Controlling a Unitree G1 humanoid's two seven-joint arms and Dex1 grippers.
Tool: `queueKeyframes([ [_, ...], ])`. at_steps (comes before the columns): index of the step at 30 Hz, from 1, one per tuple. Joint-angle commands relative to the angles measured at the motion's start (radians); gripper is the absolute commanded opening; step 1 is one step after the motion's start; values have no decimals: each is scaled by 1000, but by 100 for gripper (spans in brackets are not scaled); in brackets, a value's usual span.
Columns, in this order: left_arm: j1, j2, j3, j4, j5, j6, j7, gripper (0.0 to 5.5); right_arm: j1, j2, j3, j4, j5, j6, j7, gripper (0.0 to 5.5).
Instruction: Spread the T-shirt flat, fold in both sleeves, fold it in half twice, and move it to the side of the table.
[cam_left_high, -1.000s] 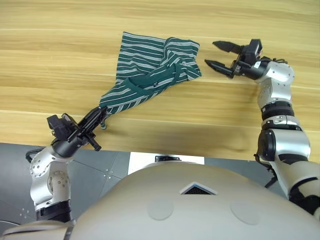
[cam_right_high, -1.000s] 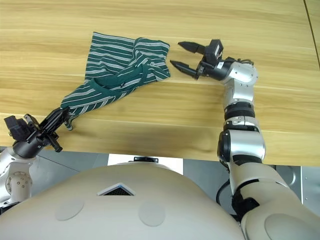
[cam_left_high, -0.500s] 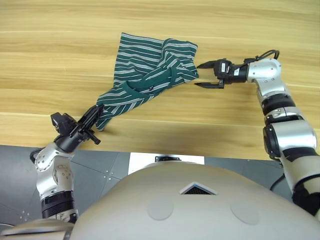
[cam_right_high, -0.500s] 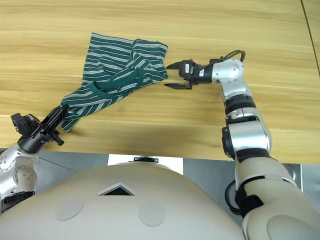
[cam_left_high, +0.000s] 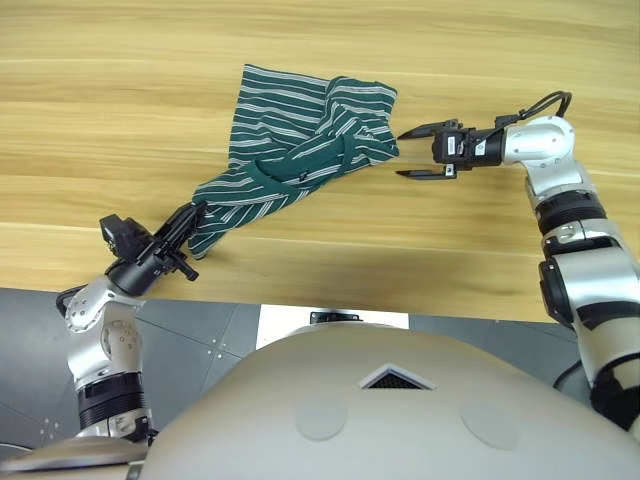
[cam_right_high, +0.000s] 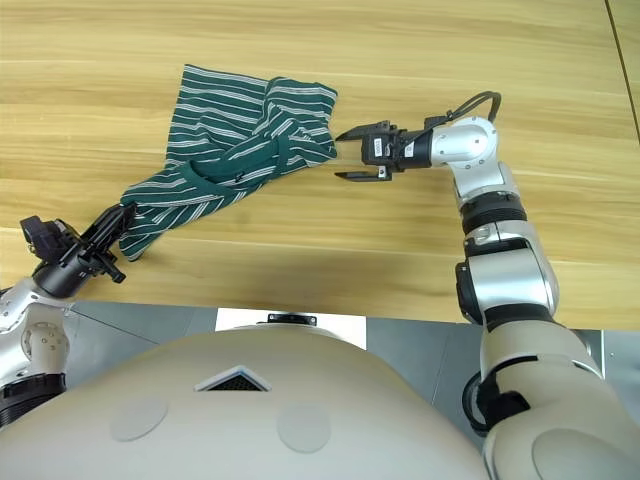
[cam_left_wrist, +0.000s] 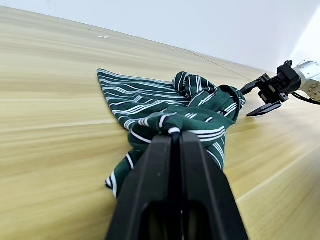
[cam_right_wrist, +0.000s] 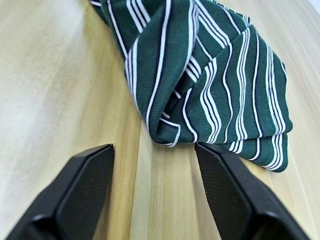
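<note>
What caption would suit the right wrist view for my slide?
Open right gripper poised just short of the crumpled striped T-shirt on the wooden table.

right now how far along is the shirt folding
Nothing finished: the green white-striped T-shirt lies bunched on the wooden table. In hand: the left gripper grips its near corner, the open right gripper hovers beside its crumpled side. Left: spreading, sleeves, both folds, moving aside.

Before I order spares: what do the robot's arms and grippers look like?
The left arm and right arm are silver-grey rounded segments with black joint bands. The left gripper and right gripper are black, each with two tapering fingers. A black cable loops by the right wrist.
</note>
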Motion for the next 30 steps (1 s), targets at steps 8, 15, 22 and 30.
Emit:
queueKeyframes([
  [8,-24,24,-2,-26,-3,31,13,2,-7,16,33,-33,-26,16,-56,305],
  [15,-24,25,-6,-31,-1,34,10,0,-39,39,49,2,-47,9,-105,285],
  [22,-31,28,-8,-28,0,36,8,0,-45,43,63,15,-52,10,-110,181],
  [30,-37,27,-9,-23,-1,34,5,0,-56,45,68,28,-70,12,-114,41],
])
